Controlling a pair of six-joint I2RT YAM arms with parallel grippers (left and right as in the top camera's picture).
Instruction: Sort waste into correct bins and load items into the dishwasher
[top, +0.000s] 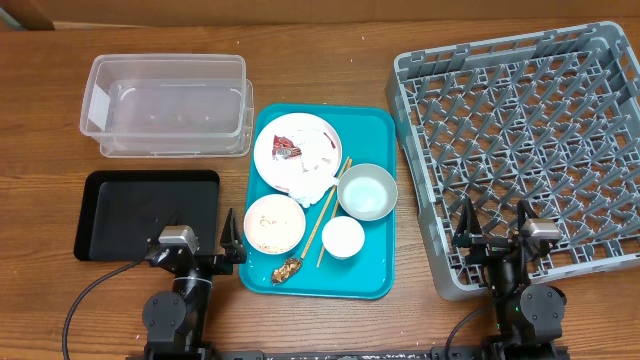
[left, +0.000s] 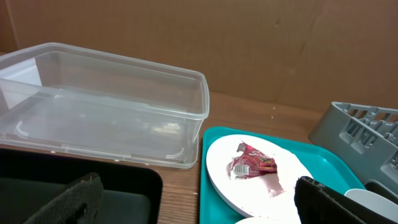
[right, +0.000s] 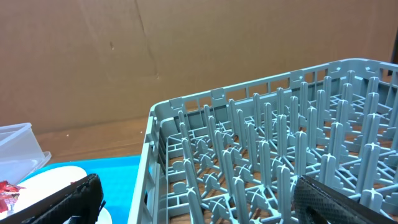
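Red wrapper (left: 252, 165) on white plate (left: 217, 175), ahead of spread left fingers (left: 329, 203)

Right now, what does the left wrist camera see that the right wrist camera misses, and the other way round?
Only the left wrist view shows the shallow black rectangular tray and the whole clear plastic rectangular tub. Only the right wrist view looks inside the large grey plastic dish rack, showing its rows of upright pegs. Both catch the flat teal tray, the white round plate with the small red-and-white wrapper on it, a corner of tub and rack, and the brown cardboard wall behind.
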